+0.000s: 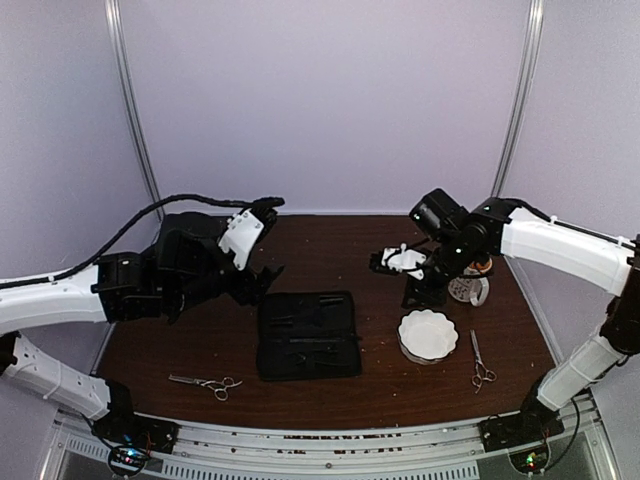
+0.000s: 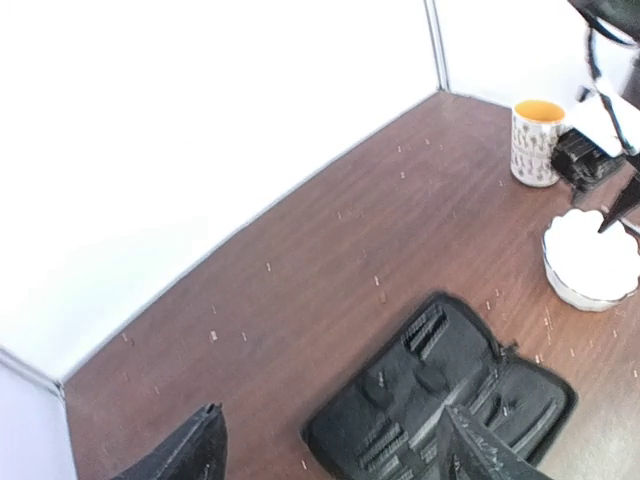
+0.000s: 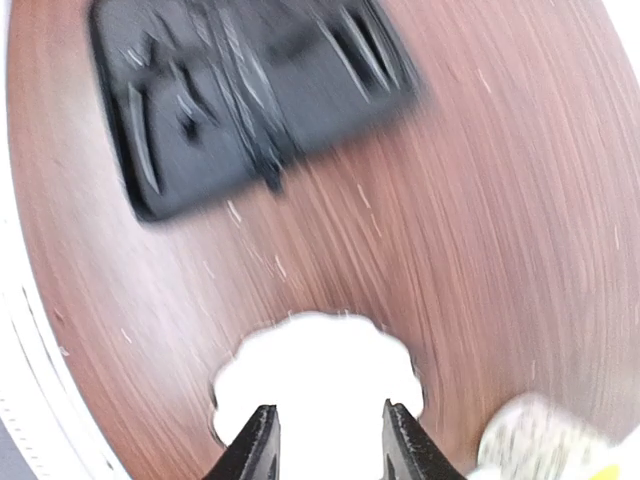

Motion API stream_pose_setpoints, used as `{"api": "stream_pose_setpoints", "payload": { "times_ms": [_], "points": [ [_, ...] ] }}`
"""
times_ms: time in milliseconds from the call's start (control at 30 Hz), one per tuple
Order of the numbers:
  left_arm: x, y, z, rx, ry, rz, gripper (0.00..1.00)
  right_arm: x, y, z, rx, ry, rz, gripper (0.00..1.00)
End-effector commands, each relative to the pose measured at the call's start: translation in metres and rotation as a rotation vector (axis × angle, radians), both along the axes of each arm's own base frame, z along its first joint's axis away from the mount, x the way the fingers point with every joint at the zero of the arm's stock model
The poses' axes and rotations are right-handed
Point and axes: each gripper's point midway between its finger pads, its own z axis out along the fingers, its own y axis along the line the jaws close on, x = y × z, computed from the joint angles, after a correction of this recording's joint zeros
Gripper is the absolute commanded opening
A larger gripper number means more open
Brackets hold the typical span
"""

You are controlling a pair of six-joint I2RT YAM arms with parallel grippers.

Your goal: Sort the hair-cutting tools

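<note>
Both grippers empty: left gripper [image 2: 328, 412] wide open, right gripper [image 3: 328, 408] half-open; flat slim silver scissors [image 1: 205, 383] may slip from pinch.

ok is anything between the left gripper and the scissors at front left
Nothing visible. In the top view only bare table lies between the left gripper and the scissors; the case sits to the right of that path.

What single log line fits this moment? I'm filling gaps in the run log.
left gripper: open, empty, near case | right gripper: open, empty, above bowl | scissors: both lying on table
</note>
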Motion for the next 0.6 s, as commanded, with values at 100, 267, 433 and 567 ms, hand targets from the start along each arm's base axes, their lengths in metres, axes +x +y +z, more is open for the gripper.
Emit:
{"api": "stream_pose_setpoints", "payload": {
  "times_ms": [100,267,433,567],
  "points": [
    [0.024,-0.039,0.007,0.091,-0.034,-0.017,0.76,0.001,-0.108,-0.027,-0.093,-0.037,-0.290,0.35],
    [0.025,-0.063,-0.018,0.057,0.027,-0.051,0.75,-0.010,-0.162,-0.053,-0.177,-0.033,-0.418,0.34],
    [0.025,-0.072,-0.033,0.030,0.083,-0.056,0.75,-0.019,-0.188,-0.079,-0.246,0.006,-0.460,0.35],
    [0.023,-0.071,-0.041,0.019,0.112,-0.049,0.75,-0.024,-0.196,-0.102,-0.307,0.072,-0.453,0.37]
  ]
}}
